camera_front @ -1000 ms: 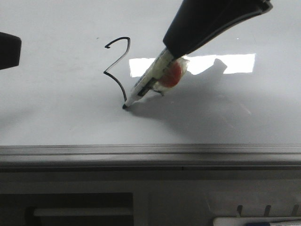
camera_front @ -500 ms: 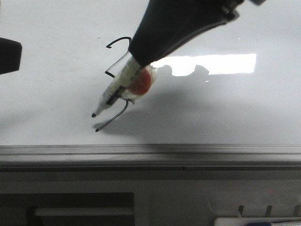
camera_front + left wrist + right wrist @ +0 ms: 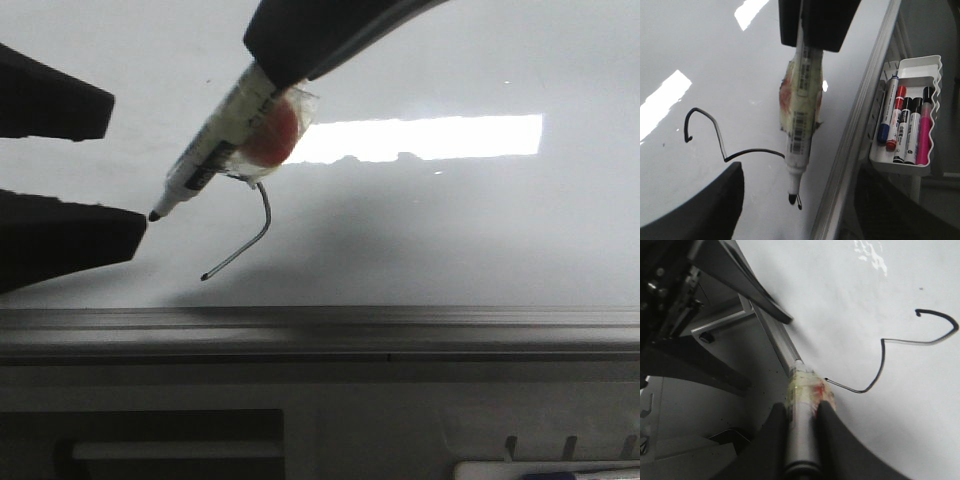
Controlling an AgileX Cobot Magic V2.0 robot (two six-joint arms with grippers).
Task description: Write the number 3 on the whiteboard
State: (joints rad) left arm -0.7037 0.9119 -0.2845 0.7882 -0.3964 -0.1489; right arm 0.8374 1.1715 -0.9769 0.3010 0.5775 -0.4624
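Note:
The whiteboard (image 3: 450, 230) is pale and glossy with a bright light reflection. The number 3 is drawn on it in thin black line. In the front view only its curved tail (image 3: 258, 235) shows, the rest being hidden behind the marker. The whole stroke shows only in the right wrist view (image 3: 882, 360). My right gripper (image 3: 275, 60) is shut on a taped marker (image 3: 215, 145), whose black tip is lifted off the end of the stroke. My left gripper (image 3: 128, 165) is open, with the marker tip between its fingers (image 3: 705, 205).
A grey metal edge strip (image 3: 400, 325) runs along the board's near side. A white tray (image 3: 910, 115) holding several spare markers hangs beyond that edge. It also shows at the front view's lower right corner (image 3: 545, 470).
The marker drew the tail of the 3, then moved left and up off the stroke. My left gripper came in from the left, open around the marker tip.

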